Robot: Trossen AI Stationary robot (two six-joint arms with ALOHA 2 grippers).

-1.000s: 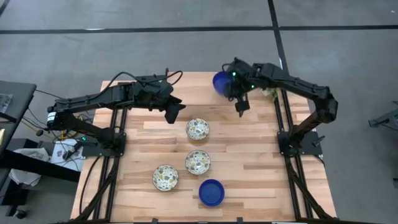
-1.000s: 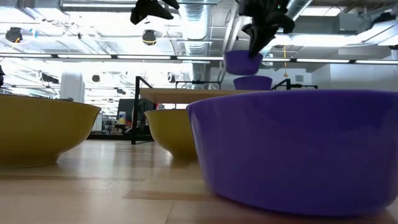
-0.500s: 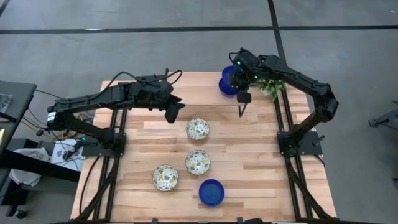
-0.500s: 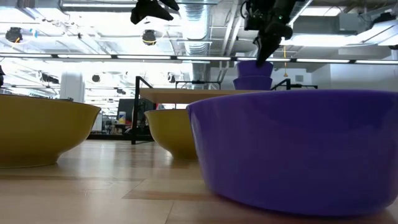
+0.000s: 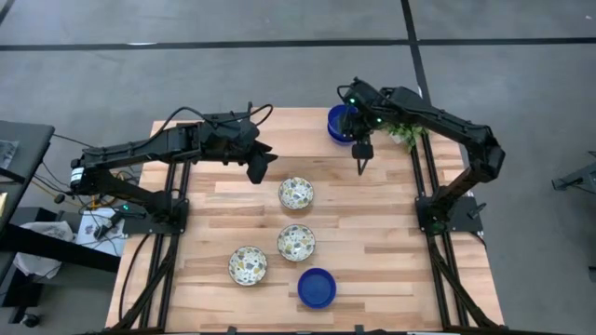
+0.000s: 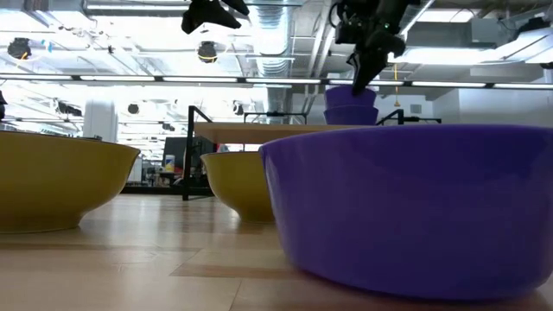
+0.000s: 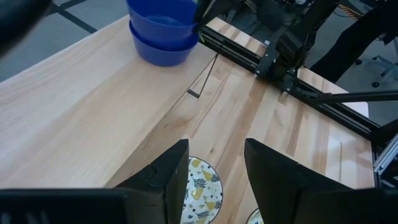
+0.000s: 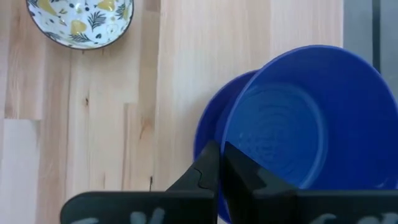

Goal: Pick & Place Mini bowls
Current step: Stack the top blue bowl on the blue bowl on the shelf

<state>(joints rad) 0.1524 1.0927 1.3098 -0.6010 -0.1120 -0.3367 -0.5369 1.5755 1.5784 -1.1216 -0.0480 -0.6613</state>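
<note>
Right gripper: the right gripper (image 5: 357, 140) is over the far edge of the table (image 5: 391, 242), beside the stacked blue bowls. In its own wrist view the fingers (image 8: 239, 168) are pinched together on the rim of the top blue bowl (image 8: 311, 118), one finger inside the rim and one outside.

Top blue bowl: it sits nested in the lower blue bowl (image 8: 208, 134), pushed a little off-centre so a crescent of the lower one shows. From table height the pair (image 6: 351, 104) reads as two stacked rims under the dark gripper.

Left gripper: the left gripper (image 5: 262, 167) hangs over the far left part of the table, well apart from the stack. Its fingers (image 7: 168, 180) stand apart with nothing between them; a patterned bowl lies below, between them in that view.

Patterned bowls: three cream bowls with speckled leaf patterns lie on the wood. One (image 5: 296, 193) is near the table's middle, another (image 5: 296, 242) just nearer the front, the third (image 5: 248, 264) to the front left.

Single blue bowl: one more blue bowl (image 5: 317, 288) rests alone near the front edge, just beside the patterned bowls.

Plant: a small green plant (image 5: 408, 133) stands at the far right edge, near the right arm.
</note>
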